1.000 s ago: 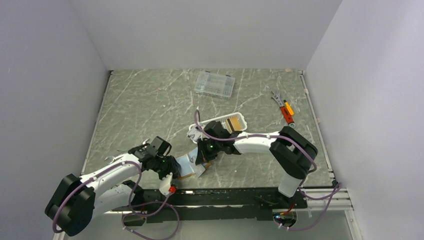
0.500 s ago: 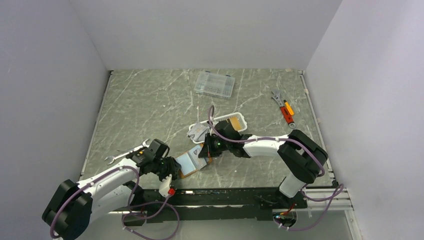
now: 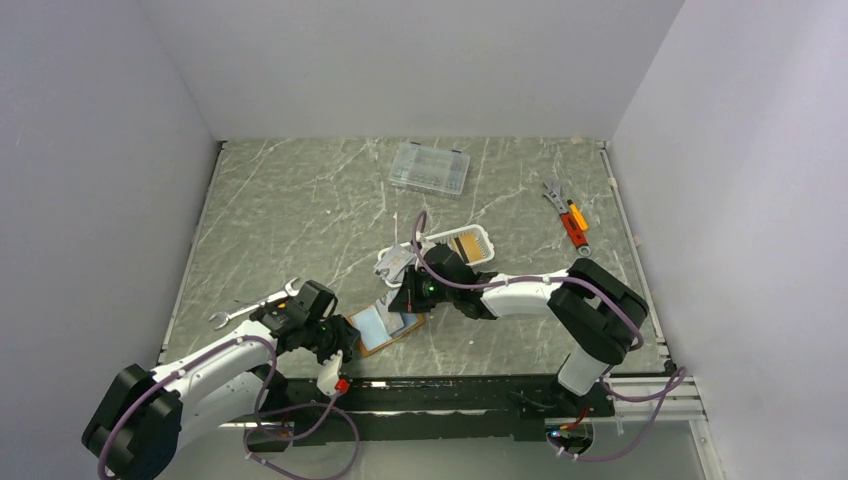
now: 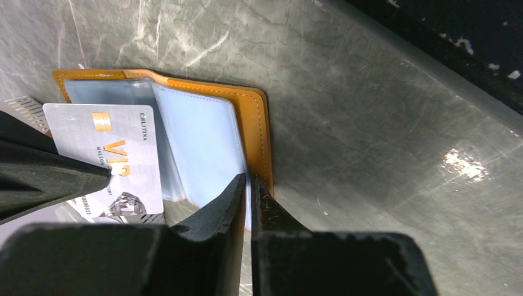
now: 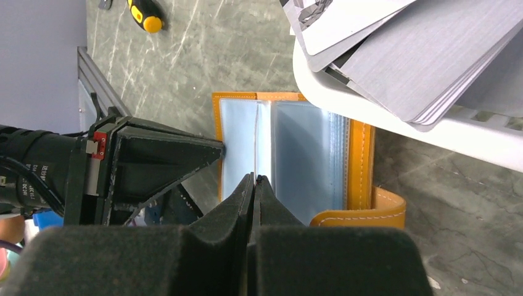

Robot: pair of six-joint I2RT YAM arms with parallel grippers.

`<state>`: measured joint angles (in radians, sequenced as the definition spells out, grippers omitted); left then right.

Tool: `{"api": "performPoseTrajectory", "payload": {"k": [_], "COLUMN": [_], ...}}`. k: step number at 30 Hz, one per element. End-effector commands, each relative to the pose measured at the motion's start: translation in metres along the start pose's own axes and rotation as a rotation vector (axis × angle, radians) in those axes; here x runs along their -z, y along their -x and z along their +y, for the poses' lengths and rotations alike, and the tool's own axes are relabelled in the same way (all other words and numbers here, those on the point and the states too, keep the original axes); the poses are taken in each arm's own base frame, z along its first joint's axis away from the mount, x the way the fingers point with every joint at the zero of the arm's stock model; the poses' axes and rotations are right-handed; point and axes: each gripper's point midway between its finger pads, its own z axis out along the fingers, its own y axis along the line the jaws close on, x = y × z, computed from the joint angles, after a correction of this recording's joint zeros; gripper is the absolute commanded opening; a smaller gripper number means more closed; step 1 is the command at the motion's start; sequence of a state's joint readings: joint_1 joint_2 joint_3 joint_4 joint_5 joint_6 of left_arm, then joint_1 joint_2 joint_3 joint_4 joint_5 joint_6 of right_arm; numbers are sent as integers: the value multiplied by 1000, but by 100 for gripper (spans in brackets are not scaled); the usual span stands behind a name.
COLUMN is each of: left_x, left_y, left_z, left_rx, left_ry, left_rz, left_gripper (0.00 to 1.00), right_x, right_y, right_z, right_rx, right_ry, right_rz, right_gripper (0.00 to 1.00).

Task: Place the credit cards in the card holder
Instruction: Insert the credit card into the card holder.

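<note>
evidently light, stiff and slick, the silver card [image 4: 111, 154] is pinched by its end in the right gripper [image 5: 254, 179] over the open card holder [image 4: 203, 135], near-centre; left gripper [image 4: 248, 182] clamps the holder's floppy edge.

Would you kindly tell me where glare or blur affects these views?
Left wrist view: a bright glare patch on the table, the left hand dark and soft up close, print on the silver card sharp. Right wrist view: the right hand a dark, blurred mass, the card holder crisp. Top view: even, soft light, only faint shadows.
</note>
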<state>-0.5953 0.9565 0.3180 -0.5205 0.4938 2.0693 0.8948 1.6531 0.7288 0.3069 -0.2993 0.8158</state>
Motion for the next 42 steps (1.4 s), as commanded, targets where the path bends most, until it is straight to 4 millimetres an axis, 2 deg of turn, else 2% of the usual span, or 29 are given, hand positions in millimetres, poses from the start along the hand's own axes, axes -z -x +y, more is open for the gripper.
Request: {"api": "performPoseTrajectory", "payload": {"k": [1,4,15,23,42], "left_x": [-11,-11,-12,-12,-13], "left_y": [24,24,24,25,27], "left_z": [-30,-33,-33,-35,-38], "left_rx": [-315,-332,-346,-341,-344], "left_ry": [-118,-125,-129,-137,-132], "left_rz": [-100,-101,-102,-103,-105], "left_gripper": [11,6,1,0,0], "right_x": [-7,-11,-9,-1,-14], "right_y": [16,10,-9,-3,-5], "right_z": [5,0,-21,-23,-26], "right_rx": [10,7,-20,-25,-73], "right_ry": [8,-5,-35,-37,-21], "right_rz": [-83,-79,-108,-166,-162], "right_gripper": [0,0,0,0,0]}}
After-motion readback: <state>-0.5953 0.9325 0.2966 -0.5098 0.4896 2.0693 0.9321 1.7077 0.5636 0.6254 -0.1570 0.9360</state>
